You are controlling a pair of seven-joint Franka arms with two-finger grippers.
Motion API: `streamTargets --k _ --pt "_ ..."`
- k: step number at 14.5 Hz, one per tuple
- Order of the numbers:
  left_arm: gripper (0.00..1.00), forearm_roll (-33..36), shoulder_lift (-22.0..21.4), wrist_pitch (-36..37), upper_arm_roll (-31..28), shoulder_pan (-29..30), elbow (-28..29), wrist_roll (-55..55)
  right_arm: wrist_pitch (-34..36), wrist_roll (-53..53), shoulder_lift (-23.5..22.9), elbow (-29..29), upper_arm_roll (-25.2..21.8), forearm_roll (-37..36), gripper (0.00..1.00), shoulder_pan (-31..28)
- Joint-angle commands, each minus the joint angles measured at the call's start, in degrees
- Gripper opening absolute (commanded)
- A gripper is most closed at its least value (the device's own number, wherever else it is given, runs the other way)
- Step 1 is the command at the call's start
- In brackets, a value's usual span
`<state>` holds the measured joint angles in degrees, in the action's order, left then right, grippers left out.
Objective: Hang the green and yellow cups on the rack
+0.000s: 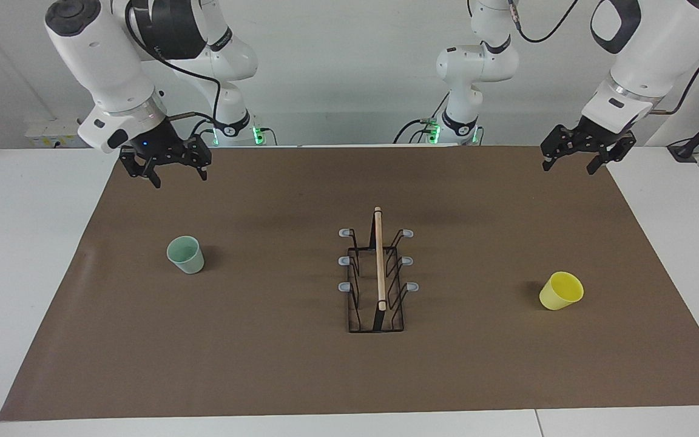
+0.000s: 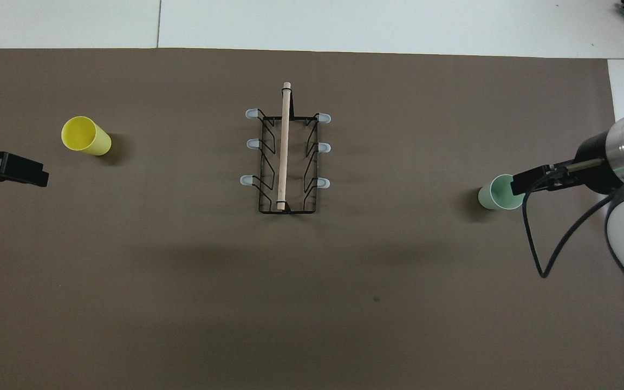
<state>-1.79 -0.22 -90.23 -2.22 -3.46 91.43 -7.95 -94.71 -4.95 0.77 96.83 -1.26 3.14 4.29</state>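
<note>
Both pincers hang in the air with nothing in them, each over the robots' edge of the brown mat (image 1: 301,364). The right gripper (image 1: 170,172) is over the mat's corner at the right arm's end, its two fingertips spread apart and empty. Below it, farther from the robots and resting on the mat, is the green cup (image 1: 185,255) — upright, mouth up, clear of the fingers; in the overhead view the arm's cable fitting overlaps the cup's rim, but the facing view shows the pincer well above it and not touching. The left gripper (image 1: 574,161) is over the mat's edge at the left arm's end, jaws likewise spread and holding nothing. The yellow cup (image 1: 562,291) stands on the mat farther from the robots than that pincer, upright with its open mouth showing, well apart from the fingertips. Between the two pincers, at the middle of the mat and farther from the robots than either, stands the rack (image 1: 376,280) — black wire frame, light wooden rod along the top, six grey-capped prongs, three on each side. No cup is on any prong. Both cups lie well apart from the rack, one toward each arm's end.
</note>
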Motion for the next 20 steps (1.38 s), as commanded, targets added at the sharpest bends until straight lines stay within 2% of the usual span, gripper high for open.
streamTargets --k 1,7,8,9,12,15,17,20 --pt "1.00 -0.9 -0.4 -0.6 -0.2 0.2 0.3 -0.5 0.2 0.3 -0.4 -0.9 -0.1 0.2 1.00 -0.2" --pt "1.00 -1.0 -0.6 -0.5 -0.2 0.2 0.7 -0.2 0.1 -1.4 -0.2 -0.9 -0.1 -0.5 1.00 -1.2" --pt "1.00 -1.0 -0.6 -0.6 -0.2 0.2 0.7 -0.1 -0.4 -2.3 -0.2 -0.9 0.0 -2.4 1.00 -0.8" --pt "1.00 -1.0 -0.5 -0.6 -0.2 0.2 0.7 0.6 -1.4 -2.8 -0.3 -0.5 0.1 -4.7 1.00 -0.7" --pt "1.00 -0.9 -0.7 0.3 -0.2 -0.1 1.2 2.4 -3.5 -3.0 -1.6 0.4 0.4 -5.4 1.00 -0.5" --pt "1.00 -0.9 -1.4 -0.3 -0.2 0.1 1.9 2.5 -9.0 -2.9 -2.1 4.6 0.4 -6.6 1.00 0.8" --pt "1.00 -1.0 -1.1 -1.9 -0.2 0.1 1.8 3.7 -11.2 -2.6 -4.2 5.4 0.4 -6.9 1.00 2.4" --pt "1.00 -1.1 0.1 -2.8 -0.2 0.1 1.1 6.4 -12.3 -2.7 -7.6 5.3 0.5 -11.6 1.00 4.6"
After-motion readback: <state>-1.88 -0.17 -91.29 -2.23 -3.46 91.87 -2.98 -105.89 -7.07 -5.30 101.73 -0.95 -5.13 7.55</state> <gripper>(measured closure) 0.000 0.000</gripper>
